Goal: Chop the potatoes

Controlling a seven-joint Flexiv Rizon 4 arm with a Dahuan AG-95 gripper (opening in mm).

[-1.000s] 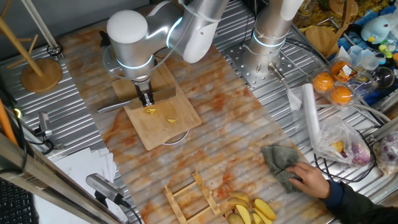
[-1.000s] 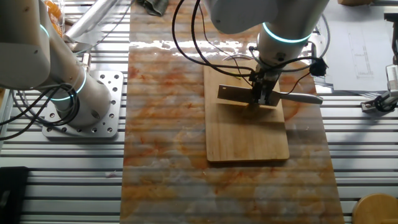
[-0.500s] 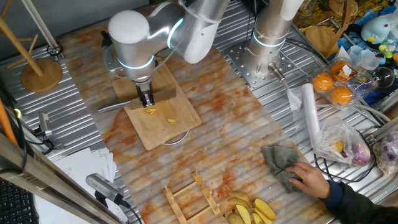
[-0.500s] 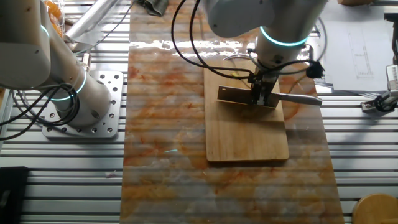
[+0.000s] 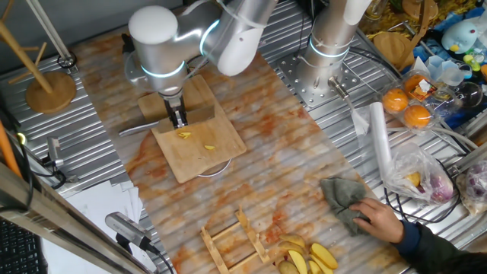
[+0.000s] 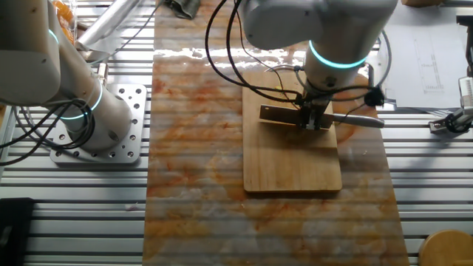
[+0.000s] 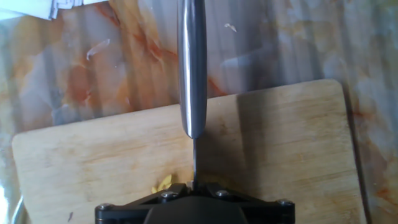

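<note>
potatoes [image 5: 185,136] on cutting board [image 5: 199,156], knife [image 6: 319,117] across board, cloth [image 5: 344,199] well right

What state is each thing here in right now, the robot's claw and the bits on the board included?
Gripper: shut on the knife.
Knife: held over the board, blade edge down.
Potatoes: small yellow pieces lying loose on the board.
Board: flat on the table, under the knife.
Cloth: crumpled, under a person's hand.
Hand: resting on the cloth.
</note>
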